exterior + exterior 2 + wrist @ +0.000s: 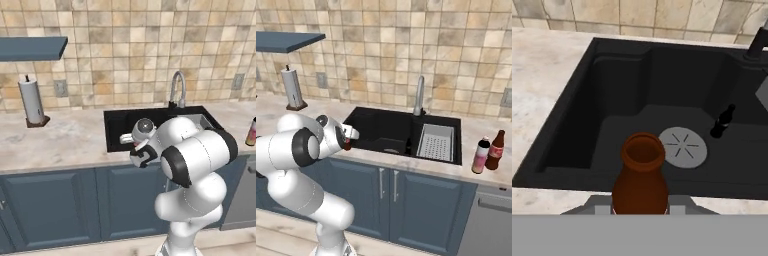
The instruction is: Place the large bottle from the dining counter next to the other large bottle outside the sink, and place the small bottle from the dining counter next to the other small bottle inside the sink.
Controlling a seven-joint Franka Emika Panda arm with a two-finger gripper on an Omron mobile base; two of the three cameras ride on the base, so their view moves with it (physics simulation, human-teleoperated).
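My gripper (pixel 640 206) is shut on the small bottle (pixel 640 180), a dark brown bottle whose neck points up toward the hand camera. It hangs over the front rim of the black sink (pixel 612 90). Another small dark bottle (pixel 722 121) stands inside the basin, right of the round drain (pixel 683 147). From the base, the gripper (pixel 136 144) (pixel 348 141) sits at the sink's (pixel 114 131) (pixel 376 127) front left edge, with a bit of red showing at the fingers. A pink-yellow large bottle (pixel 480 155) (pixel 251 132) stands on the counter right of the sink, beside a brown bottle (pixel 496 150).
A curved steel tap (pixel 177 90) (pixel 419 96) rises behind the basin. A grey ribbed drain tray (pixel 436 142) fills the sink's right part. A paper towel holder (pixel 32 102) (pixel 293 90) stands at the far left under a blue shelf (pixel 32 48). Blue cabinets run below the counter.
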